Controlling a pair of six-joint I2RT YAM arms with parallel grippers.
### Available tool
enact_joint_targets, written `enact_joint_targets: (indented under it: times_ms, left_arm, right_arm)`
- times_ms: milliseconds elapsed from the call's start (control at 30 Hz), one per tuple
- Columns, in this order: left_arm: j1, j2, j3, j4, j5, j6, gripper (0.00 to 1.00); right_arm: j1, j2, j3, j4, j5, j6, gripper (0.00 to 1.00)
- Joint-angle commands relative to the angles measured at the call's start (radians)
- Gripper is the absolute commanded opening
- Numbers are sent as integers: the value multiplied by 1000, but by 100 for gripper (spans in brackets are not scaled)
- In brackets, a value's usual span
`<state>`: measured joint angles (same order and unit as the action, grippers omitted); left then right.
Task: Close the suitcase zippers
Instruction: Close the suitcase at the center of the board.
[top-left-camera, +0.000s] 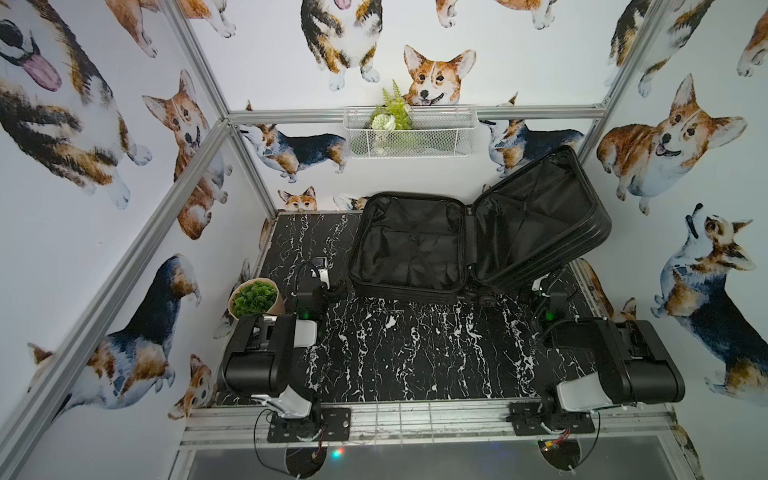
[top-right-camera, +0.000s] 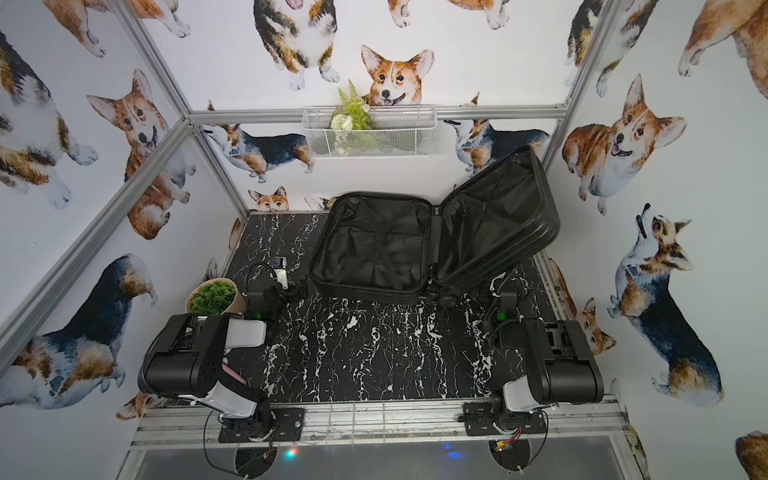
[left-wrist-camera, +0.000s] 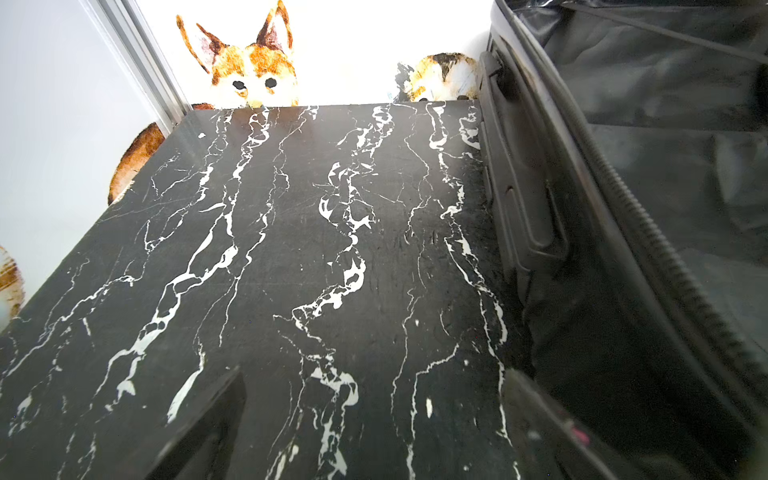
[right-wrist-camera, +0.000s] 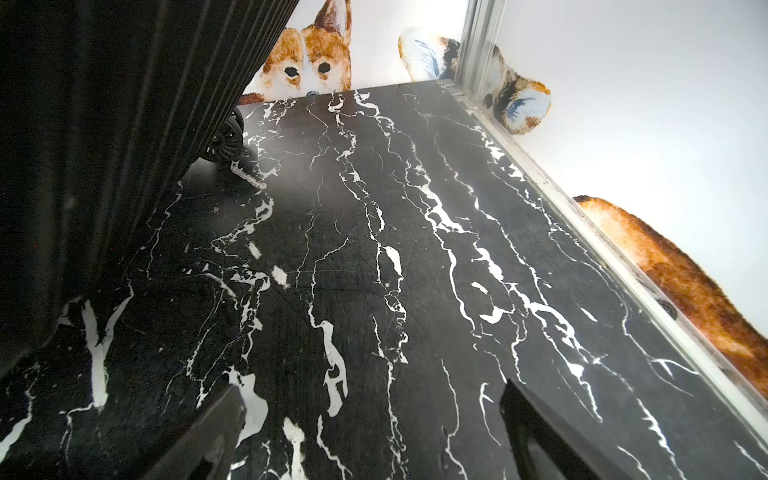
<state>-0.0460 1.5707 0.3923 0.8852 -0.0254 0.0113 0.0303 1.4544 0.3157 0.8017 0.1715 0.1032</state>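
Suitcase (top-left-camera: 415, 249) shown unzipped and spread open at the far middle of the black marble tabletop (top-left-camera: 415, 353). In both top views, one half is laid flat with its black lining upward, and the other half is raised at a tilt toward the robot's right (top-right-camera: 374, 245). The zippers (left-wrist-camera: 669, 257) are seen as a coiled track along the rim of the flat half, not joined to the opposite rim. The left gripper (left-wrist-camera: 374, 374) is held low, just beside the near left corner of the flat half. Its fingers are spread wide over bare marble, with nothing between them. The right gripper (right-wrist-camera: 372, 388) is placed beside the ribbed outer shell of the tilted half, with a wheel (right-wrist-camera: 224, 137) farther along that shell, and its fingers are likewise spread and empty. A potted plant (top-left-camera: 253, 299) is set at the left table edge.
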Motion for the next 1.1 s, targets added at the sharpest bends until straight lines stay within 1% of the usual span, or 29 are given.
enact_joint_targets:
  times_ms: [0,833,900,933,1000,1033,1067]
  left_arm:
    - [-1,-1,3,14,-7,10,100]
    - [-1,-3,-1,20,-7,9,100]
    - [0,-5,-1,19,-16,8,100]
    - [0,-17,-2,15,-29,0,100]
    - [0,-54,-11,3,-57,-9,100]
    - [-1,-72,-11,-13,-70,-12,100]
    - [0,-91,-8,-36,-84,-17,100]
  right_arm:
    - [2,-1,7,40,-20,-28,100]
    - [1,-4,0,50,-15,-29,100]
    - [3,-38,-18,67,79,9,100]
    - [2,-70,-20,23,89,21,100]
    - [1,-77,-35,53,79,6,100]
    - [9,-92,-40,76,122,9,100]
    - [11,-129,-28,20,162,27,100]
